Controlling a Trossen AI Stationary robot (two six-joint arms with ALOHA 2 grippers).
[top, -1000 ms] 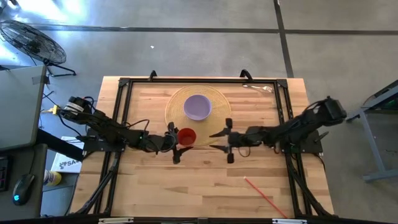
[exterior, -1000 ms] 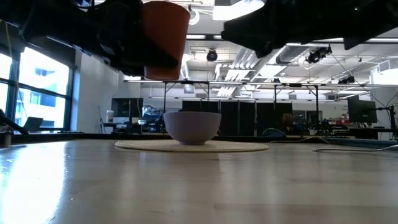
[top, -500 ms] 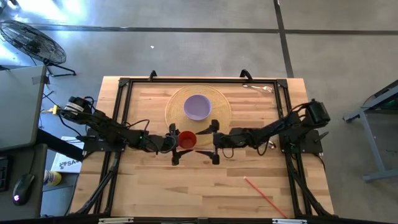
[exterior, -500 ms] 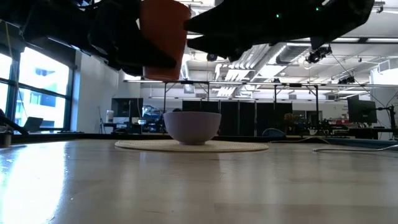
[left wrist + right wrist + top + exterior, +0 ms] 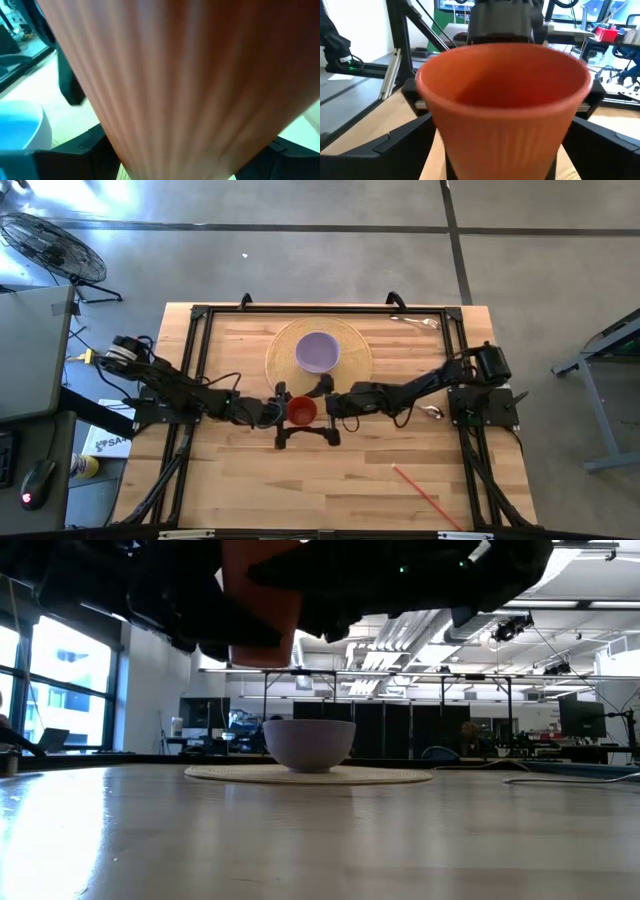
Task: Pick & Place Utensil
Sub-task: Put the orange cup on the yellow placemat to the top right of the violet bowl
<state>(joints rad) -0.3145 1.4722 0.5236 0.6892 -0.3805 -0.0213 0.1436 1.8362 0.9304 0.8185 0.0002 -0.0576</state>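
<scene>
Looks like a mid-air handoff of a cup, even though the task talks about a utensil. Going left to right in the high view: the left gripper (image 5: 284, 412) has an orange ribbed plastic cup (image 5: 302, 411) clamped between its fingers, held up off the table just in front of the woven placemat (image 5: 352, 352). From the low view the cup (image 5: 262, 602) is clearly in the air, above and a bit in front of the lavender bowl (image 5: 309, 744).

The right gripper (image 5: 327, 411) is right up against the cup from the other side, fingers spread wide and straddling it; its wrist camera shows the cup (image 5: 504, 102) sitting between the two dark fingers with gaps on both sides, so it isn't gripping yet.

My guess at the next move: the right closes on the cup wall, and only then the left lets go. That wall looks thin, so a gentle squeeze.

Count: one cup, one bowl (image 5: 318, 352), one placemat, two grippers. There's also one thin red stick (image 5: 425, 498) lying near the front right of the wooden table (image 5: 240, 490), well away from everything. Can't tell what it is exactly; could be the utensil.
</scene>
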